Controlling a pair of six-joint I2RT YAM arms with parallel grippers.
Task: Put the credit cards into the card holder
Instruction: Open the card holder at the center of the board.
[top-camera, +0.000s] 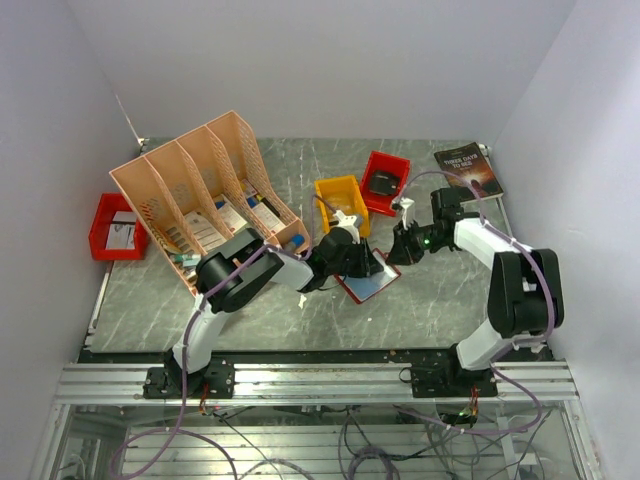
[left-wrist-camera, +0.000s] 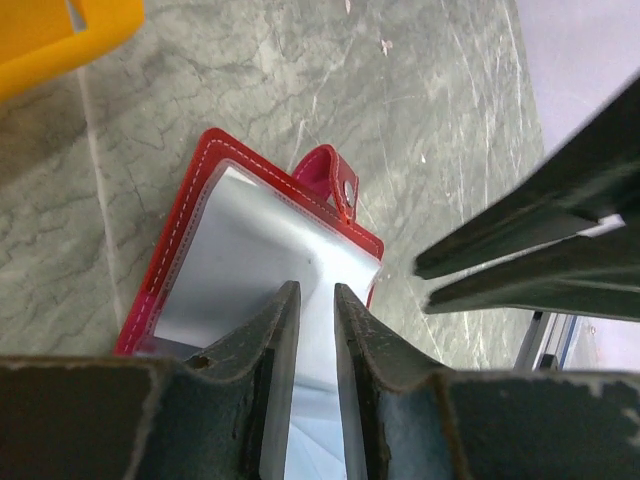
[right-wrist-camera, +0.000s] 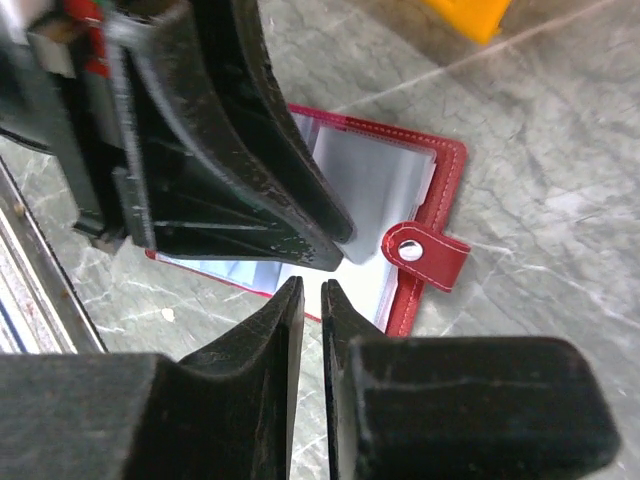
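Opening at card holder (left-wrist-camera: 185, 240) pocket: left claw (left-wrist-camera: 315, 292) | snap tab (left-wrist-camera: 340, 182) points away from it | right claw (right-wrist-camera: 311, 288) near-closed

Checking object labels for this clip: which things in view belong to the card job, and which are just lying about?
In the job: card holder, lying open; left gripper and right gripper, both at it. No credit card clearly shows.

Lying about: yellow bin, left red bin, far red bin, peach file rack with leaflets, dark book.
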